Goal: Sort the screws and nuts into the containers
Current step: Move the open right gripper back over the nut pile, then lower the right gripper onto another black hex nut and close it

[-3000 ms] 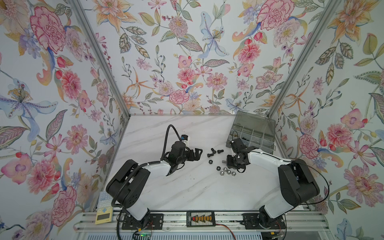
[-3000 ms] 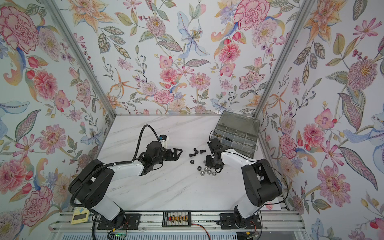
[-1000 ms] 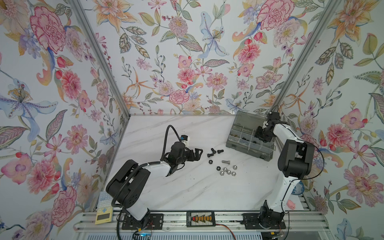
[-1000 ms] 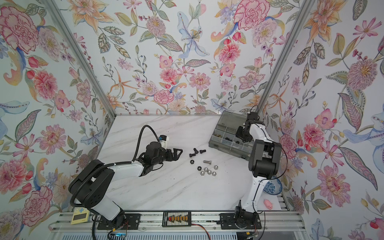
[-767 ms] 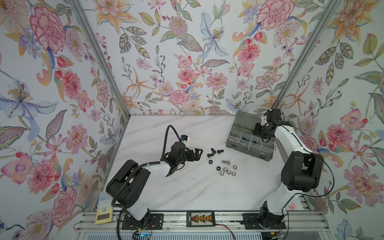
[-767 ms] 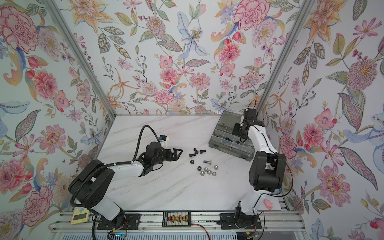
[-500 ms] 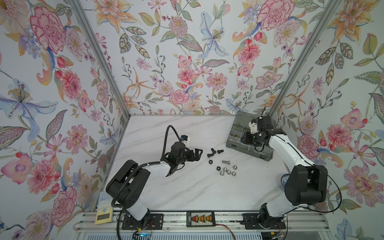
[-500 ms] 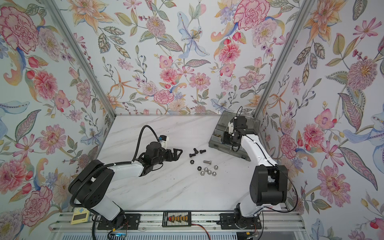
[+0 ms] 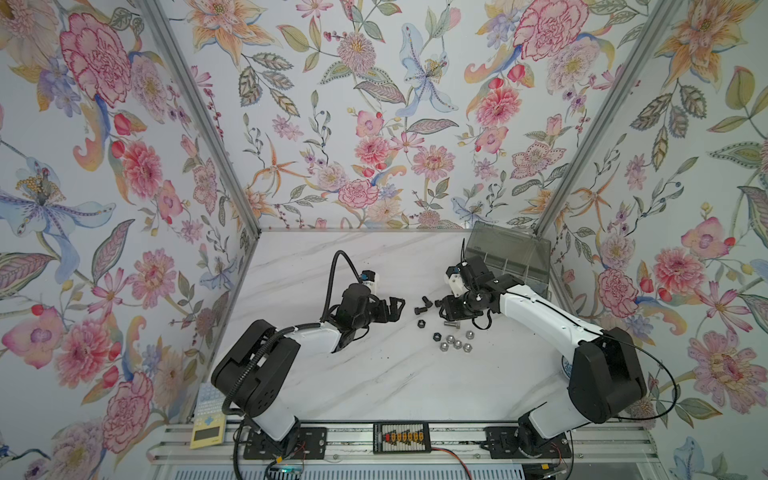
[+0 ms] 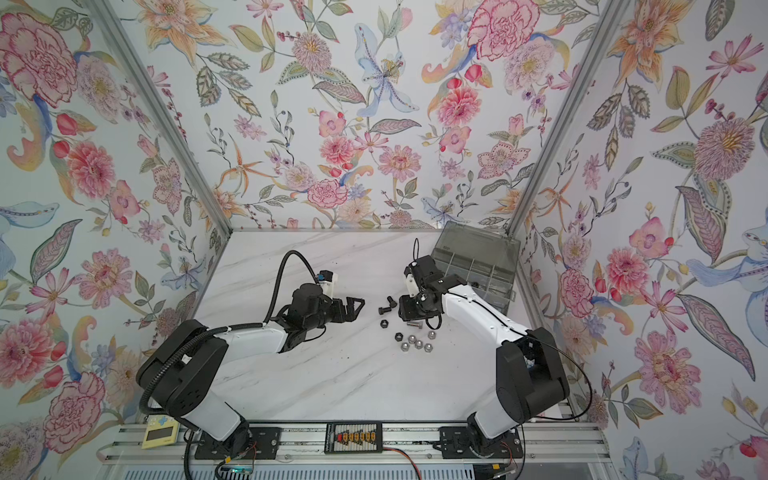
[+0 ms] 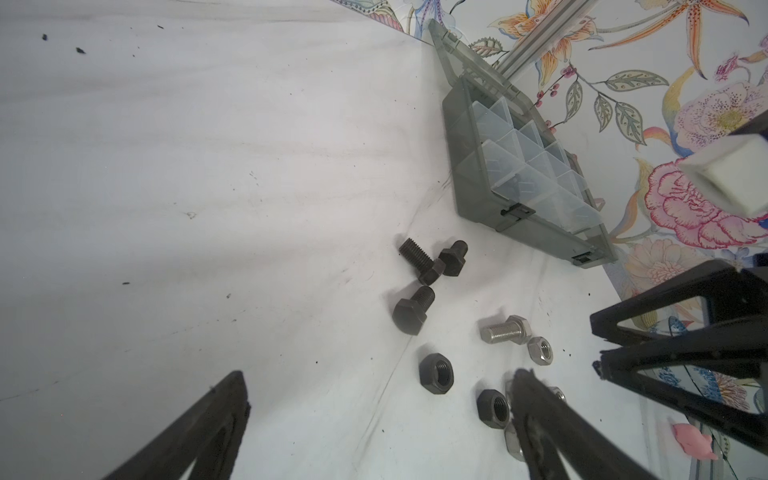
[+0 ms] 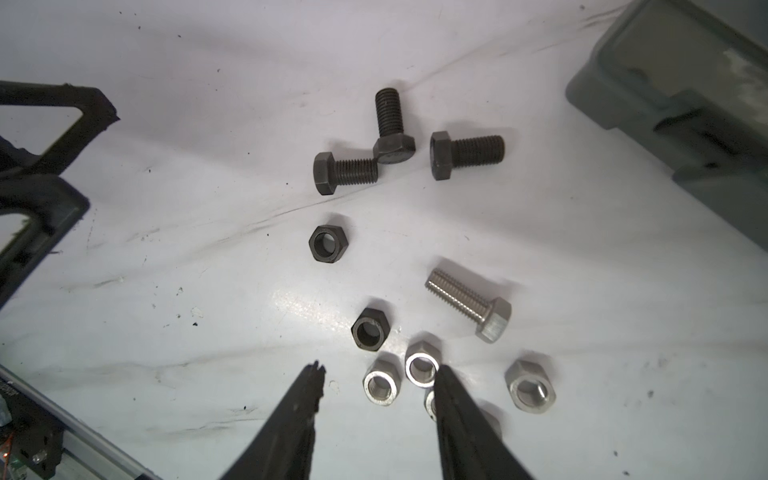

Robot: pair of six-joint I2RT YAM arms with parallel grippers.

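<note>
The right wrist view alone shows the right end effector [image 12: 378, 374] parted and empty above silver nuts [image 12: 381, 387]; black screws [image 12: 388, 124] lie on the desk [image 12: 166, 249] at 12 o'clock. The left wrist view shows the left end effector [image 11: 382, 382] wide apart and empty, and the containers [image 11: 523, 166] at 2 o'clock.

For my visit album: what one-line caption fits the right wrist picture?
Open, empty fingers hover over three black bolts, a silver bolt, black nuts and silver nuts beside the grey organiser box.

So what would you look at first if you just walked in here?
Probably the flowery walls all around the white table. Then the little pile in the middle: black screws and shiny nuts lying loose between the two arms. The grey box sits in the far right corner.
</note>
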